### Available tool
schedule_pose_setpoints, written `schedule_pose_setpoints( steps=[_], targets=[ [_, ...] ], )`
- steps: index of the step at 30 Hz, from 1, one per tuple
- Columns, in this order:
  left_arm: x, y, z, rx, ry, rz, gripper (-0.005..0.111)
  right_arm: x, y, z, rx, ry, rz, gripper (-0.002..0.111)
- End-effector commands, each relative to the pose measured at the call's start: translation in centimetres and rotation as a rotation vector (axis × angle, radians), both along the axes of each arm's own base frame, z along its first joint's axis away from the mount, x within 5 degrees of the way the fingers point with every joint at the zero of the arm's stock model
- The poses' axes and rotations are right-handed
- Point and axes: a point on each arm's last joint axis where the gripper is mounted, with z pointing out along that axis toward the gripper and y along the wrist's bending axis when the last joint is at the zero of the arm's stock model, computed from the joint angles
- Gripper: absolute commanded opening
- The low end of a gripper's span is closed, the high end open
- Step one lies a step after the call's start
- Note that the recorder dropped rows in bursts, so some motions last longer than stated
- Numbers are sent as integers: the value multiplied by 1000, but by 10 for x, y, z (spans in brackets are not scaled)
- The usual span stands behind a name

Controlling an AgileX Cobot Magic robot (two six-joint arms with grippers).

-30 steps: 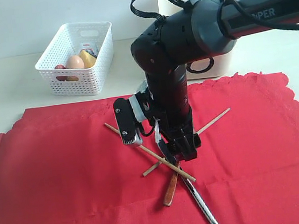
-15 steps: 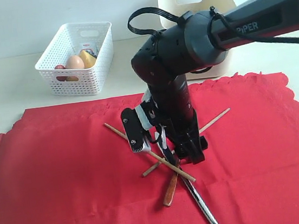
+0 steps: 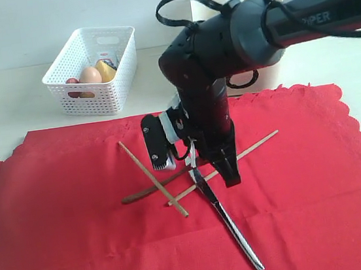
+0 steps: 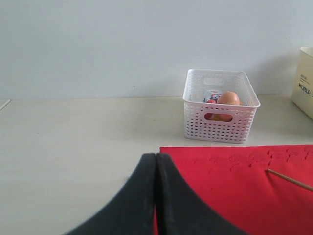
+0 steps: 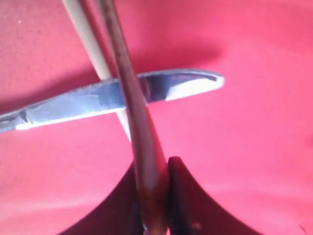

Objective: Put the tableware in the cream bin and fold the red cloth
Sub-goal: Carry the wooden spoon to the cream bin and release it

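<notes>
The red cloth [image 3: 75, 187] lies spread on the table. On it are a metal knife [image 3: 228, 224] and two thin wooden chopsticks [image 3: 153, 178], one crossing the other [image 3: 254, 147]. My right gripper [image 3: 228, 176] points down at the cloth's middle, shut on one end of the dark wooden spoon [image 3: 151, 190], which sticks out to the left. In the right wrist view the spoon [image 5: 129, 98] runs from the gripper [image 5: 154, 164] over the knife [image 5: 88, 103] and a chopstick [image 5: 85, 34]. The cream bin [image 3: 256, 81] stands behind the arm. My left gripper [image 4: 156, 159] is shut and empty, off the cloth's [image 4: 244, 186] left side.
A white lattice basket [image 3: 93, 70] holding an egg [image 3: 90, 74] and other food stands at the back left, also seen in the left wrist view as the basket [image 4: 221, 105]. The cream bin's edge [image 4: 305, 78] shows there too. Bare table surrounds the cloth.
My right gripper closed on the spoon. The spoon swung from pointing toward the front to pointing left. One chopstick shifted left, and the cloth's right side drew inward slightly.
</notes>
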Motion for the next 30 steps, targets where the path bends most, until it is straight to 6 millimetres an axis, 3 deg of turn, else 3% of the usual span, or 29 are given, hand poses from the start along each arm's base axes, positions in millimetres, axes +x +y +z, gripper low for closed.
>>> schedule_pose_setpoints(
  steps=[1, 11, 22, 26, 30],
  targets=[
    [0, 0, 0, 4, -6, 1, 0, -1, -7, 26, -14, -62, -21, 0],
    [0, 0, 0, 4, -6, 1, 0, 6, -33, 79, -174, -342, -116, 0],
    [0, 0, 0, 4, -6, 1, 0, -1, -38, 130, -39, -505, -106, 0],
    [0, 0, 0, 4, -6, 1, 0, 13, -50, 142, 87, -607, -209, 0],
    [0, 0, 0, 4, -6, 1, 0, 41, -88, 141, 231, -694, -468, 0]
  ],
)
